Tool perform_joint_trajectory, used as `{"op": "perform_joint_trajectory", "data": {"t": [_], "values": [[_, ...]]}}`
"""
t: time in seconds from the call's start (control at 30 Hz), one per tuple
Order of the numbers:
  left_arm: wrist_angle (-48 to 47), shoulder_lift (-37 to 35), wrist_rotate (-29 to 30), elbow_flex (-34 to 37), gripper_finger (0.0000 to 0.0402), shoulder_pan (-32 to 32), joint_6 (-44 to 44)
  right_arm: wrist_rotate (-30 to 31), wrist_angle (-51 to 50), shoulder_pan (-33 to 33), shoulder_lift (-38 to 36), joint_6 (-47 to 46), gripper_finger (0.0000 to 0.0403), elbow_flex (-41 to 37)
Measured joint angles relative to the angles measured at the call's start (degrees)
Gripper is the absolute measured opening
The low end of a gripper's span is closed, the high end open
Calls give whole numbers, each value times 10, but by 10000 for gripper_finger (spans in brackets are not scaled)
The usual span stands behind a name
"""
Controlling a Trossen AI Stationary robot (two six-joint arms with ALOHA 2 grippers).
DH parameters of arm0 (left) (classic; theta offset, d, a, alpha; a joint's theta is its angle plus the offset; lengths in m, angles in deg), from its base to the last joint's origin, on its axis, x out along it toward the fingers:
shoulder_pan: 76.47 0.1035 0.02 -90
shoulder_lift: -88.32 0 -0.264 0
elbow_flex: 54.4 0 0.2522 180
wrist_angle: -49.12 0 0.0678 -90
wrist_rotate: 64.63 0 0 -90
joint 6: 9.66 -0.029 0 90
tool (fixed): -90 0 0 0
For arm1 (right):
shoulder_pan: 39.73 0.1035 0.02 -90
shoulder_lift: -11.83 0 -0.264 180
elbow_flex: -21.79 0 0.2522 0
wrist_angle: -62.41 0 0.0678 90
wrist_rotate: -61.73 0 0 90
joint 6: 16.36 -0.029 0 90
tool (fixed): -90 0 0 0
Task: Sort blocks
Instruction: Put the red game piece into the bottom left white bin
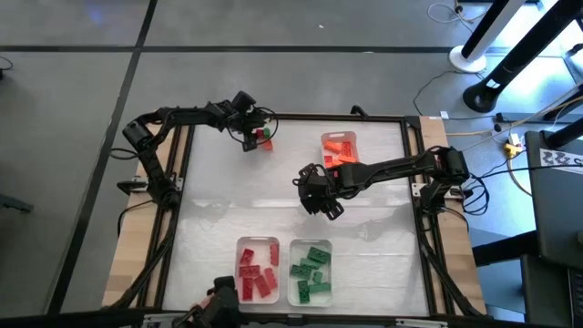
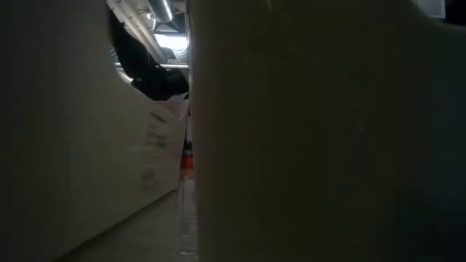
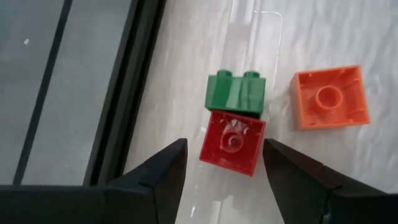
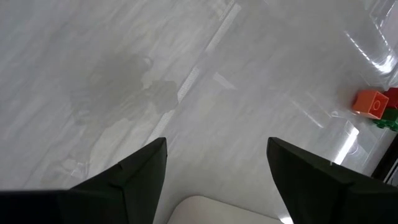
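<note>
Though overhead-hidden, red block [image 3: 232, 142] upturned

Pale tray walls [image 2: 306, 131] standing close to the low camera hide nearly the whole table; through the gap only an orange-red speck [image 2: 187, 164] shows, too small to identify

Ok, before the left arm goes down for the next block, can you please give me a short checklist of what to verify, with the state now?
1. Left gripper open: ok.
2. Red block lies between its fingers: ok.
3. Red block free of neighbours: not ok, the green block touches it.
4. Orange block clear of the fingers: ok, it lies apart.
5. Right gripper out of the way: ok, open over mid table.
6. Red tray has room: ok.
</note>
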Motion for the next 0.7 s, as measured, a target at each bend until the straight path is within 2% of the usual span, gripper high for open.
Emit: {"op": "perform_joint_trajectory", "data": {"t": [0.53,0.7], "values": [[18,21,-1,0,198,1,-11,0,0,0,0,0,276,0],[22,39,-18,0,198,4,-15,0,0,0,0,0,276,0]]}}
